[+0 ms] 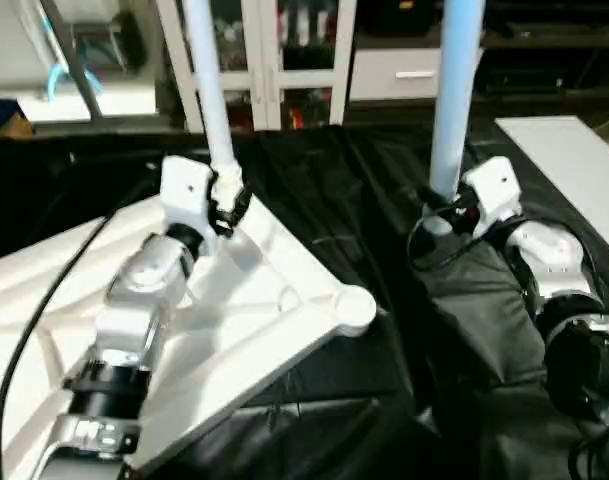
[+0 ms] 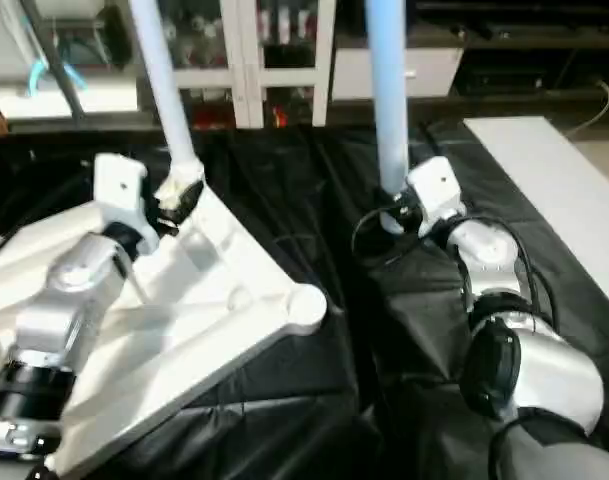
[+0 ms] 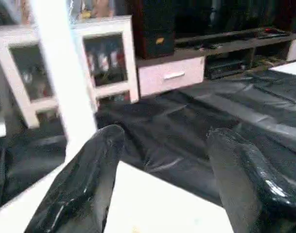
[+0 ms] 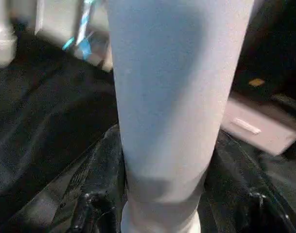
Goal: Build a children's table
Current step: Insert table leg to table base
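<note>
The white table top [image 1: 234, 320] lies underside up in the lower left of the frame on a work surface draped in black cloth [image 1: 384, 260], its ribs showing and one round corner socket [image 1: 356, 308] pointing toward the centre. A tapered white leg [image 1: 212, 95] stands at the far corner of this top and leans slightly to the upper left. The left tool [image 1: 227, 205] sits at the foot of that leg; in the left wrist view its two black fingers [image 3: 84, 179] stand well apart, the leg just beside one of them and nothing clamped between them. To the right of centre, a second leg [image 1: 452, 90] is held upright above the black cloth, apart from the top. The right tool [image 1: 439, 215] is closed about the lower end of this leg, whose pale tube rises between the dark fingers [image 4: 96, 194] in the right wrist view. A white flat board [image 1: 574, 170] lies at the right edge, and a white glass-door cabinet [image 1: 274, 60] stands along the upper part of the frame.
</note>
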